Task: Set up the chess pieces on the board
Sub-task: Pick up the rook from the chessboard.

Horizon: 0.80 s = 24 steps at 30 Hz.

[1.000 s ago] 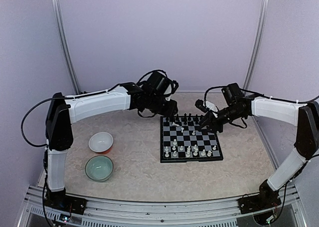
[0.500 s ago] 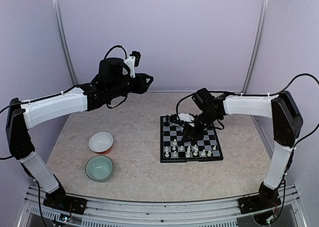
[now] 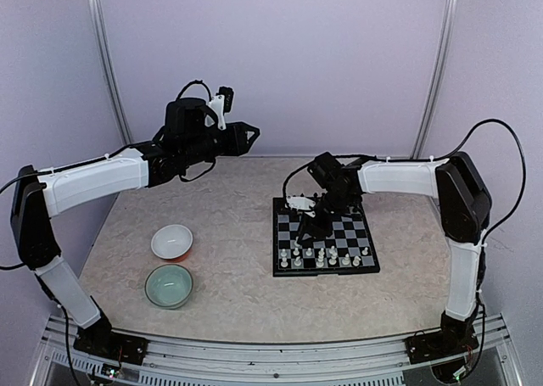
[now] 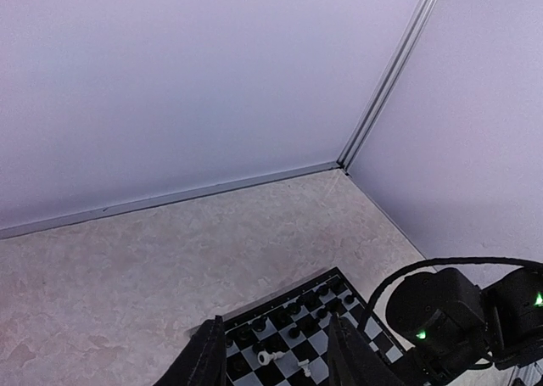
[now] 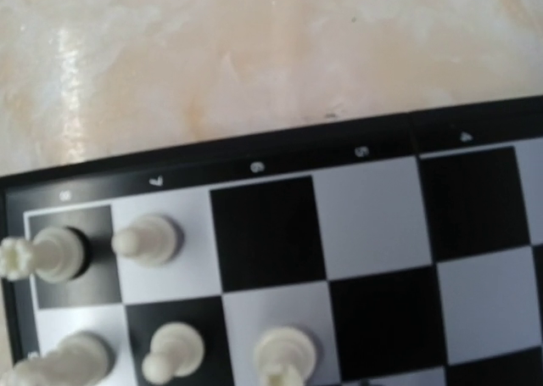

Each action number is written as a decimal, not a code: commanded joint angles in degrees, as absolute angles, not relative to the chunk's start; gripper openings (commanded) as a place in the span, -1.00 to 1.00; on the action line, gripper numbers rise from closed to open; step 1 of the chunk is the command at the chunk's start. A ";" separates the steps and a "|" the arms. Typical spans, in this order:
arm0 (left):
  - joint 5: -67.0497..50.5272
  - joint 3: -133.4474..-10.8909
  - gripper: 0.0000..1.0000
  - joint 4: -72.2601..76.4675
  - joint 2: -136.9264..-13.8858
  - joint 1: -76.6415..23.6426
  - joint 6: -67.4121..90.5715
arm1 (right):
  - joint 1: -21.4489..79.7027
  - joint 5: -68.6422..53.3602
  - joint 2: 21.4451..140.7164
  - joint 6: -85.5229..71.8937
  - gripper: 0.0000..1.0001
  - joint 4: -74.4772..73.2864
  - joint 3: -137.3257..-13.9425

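Hanging low over the board [image 3: 361, 233], my right jaws, gap unreadable, could have toppled the white pieces [image 5: 148, 237]; left jaws gaped empty.

The small square chessboard [image 3: 356, 233] is chequered black and white inside a thin black rim with pale numerals. Its tiny plastic chess pieces [image 5: 148, 237] are cream-white and black. At its 9 o'clock is a round white bowl [image 3: 172, 239] with an orange underside, and at 8 o'clock a round pale green bowl [image 3: 169, 284]. The tabletop [image 3: 237, 305] is marbled beige.
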State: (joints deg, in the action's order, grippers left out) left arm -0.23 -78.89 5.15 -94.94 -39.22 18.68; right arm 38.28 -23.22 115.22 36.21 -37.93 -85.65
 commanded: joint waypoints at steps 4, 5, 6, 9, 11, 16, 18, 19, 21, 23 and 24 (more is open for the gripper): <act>-2.09 -78.71 -0.17 6.77 -93.46 -38.80 19.46 | 39.06 -23.20 118.84 35.28 -0.23 -40.95 -89.94; -2.17 -78.82 -0.17 6.77 -93.57 -38.77 19.51 | 39.08 -23.47 119.09 35.31 -0.25 -41.09 -90.22; -2.33 -78.84 -0.16 6.77 -93.66 -38.69 19.58 | 39.10 -23.71 119.31 35.29 -0.28 -41.15 -90.52; -2.74 -78.84 -0.17 6.77 -93.70 -38.46 19.64 | 39.17 -24.20 119.91 35.24 -0.36 -41.55 -90.99; -2.90 -78.92 -0.17 6.77 -93.77 -38.33 19.69 | 39.15 -24.32 120.26 35.18 -0.41 -41.63 -91.14; -3.33 -78.92 -0.17 6.77 -93.97 -38.23 19.78 | 39.17 -24.11 120.86 34.67 -0.56 -41.42 -91.79; -3.55 -78.88 -0.17 6.77 -94.17 -38.22 19.81 | 39.13 -23.83 121.14 34.39 -0.65 -41.56 -92.26; -3.59 -78.92 -0.17 6.75 -94.21 -38.23 19.79 | 39.19 -23.69 121.12 34.37 -0.69 -41.65 -92.47; -3.73 -78.96 -0.17 6.68 -94.23 -38.23 19.78 | 39.18 -23.62 120.86 34.28 -0.80 -41.81 -92.76; -3.72 -78.95 -0.17 6.72 -94.22 -38.23 19.69 | 39.20 -23.34 119.36 34.35 -0.88 -41.72 -92.38; -3.77 -78.94 -0.17 6.69 -94.22 -38.23 19.61 | 39.19 -23.18 118.38 34.39 -0.90 -41.55 -91.99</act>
